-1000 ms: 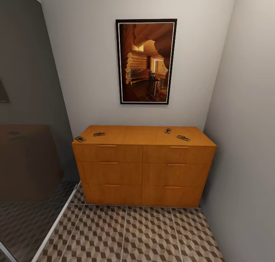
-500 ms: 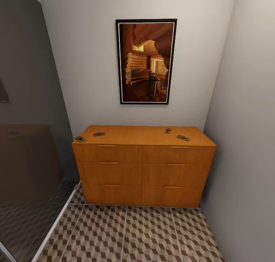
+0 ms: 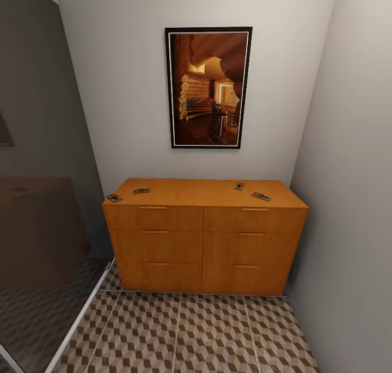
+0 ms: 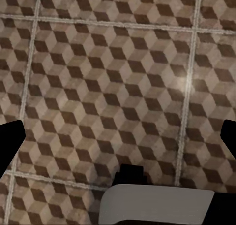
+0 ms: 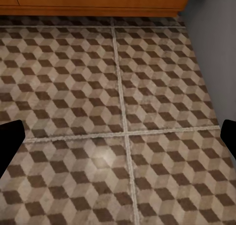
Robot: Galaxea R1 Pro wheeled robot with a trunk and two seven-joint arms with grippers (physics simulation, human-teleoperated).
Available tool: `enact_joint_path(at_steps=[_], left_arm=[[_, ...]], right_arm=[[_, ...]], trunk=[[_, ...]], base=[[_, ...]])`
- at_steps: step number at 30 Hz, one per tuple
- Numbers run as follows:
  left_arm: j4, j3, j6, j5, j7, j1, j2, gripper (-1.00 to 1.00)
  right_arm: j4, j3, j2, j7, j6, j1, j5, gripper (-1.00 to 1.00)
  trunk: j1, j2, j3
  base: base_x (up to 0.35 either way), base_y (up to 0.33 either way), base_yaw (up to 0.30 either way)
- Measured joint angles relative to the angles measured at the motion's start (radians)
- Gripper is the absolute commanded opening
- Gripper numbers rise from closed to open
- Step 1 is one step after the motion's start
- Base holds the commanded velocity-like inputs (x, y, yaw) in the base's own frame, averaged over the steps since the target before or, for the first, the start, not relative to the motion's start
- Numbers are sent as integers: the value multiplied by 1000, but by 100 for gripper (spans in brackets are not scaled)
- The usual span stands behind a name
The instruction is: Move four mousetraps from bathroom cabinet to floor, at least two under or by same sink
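You are facing the cabinet point(image 3: 206, 237), and all four mousetraps lie on its top: one at the front left corner point(image 3: 114, 198), one just behind it toward the middle point(image 3: 141, 190), one near the back edge right of centre point(image 3: 239, 186), and one by the front right edge point(image 3: 261, 196). None has reached the bathroom floor point(image 3: 212, 335) yet. Your left claw point(image 4: 118, 146) and right claw point(image 5: 118, 141) both hang over the patterned tiles with fingers spread wide, empty. Expect each trap to be light, stiff and very thin, so it may slide on the smooth wood. You would probably do best pinching across the short sides of the board, clear of the spring bar.
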Motion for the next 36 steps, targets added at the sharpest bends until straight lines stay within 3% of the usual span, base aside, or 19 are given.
enact_joint_path(at_steps=[36], left_arm=[[2, -2, 1, 1, 0, 0, -10, 100]], right_arm=[[2, 1, 3, 1, -1, 0, 0, 100]], trunk=[[0, 0, 0]], base=[[0, 0, 0]])
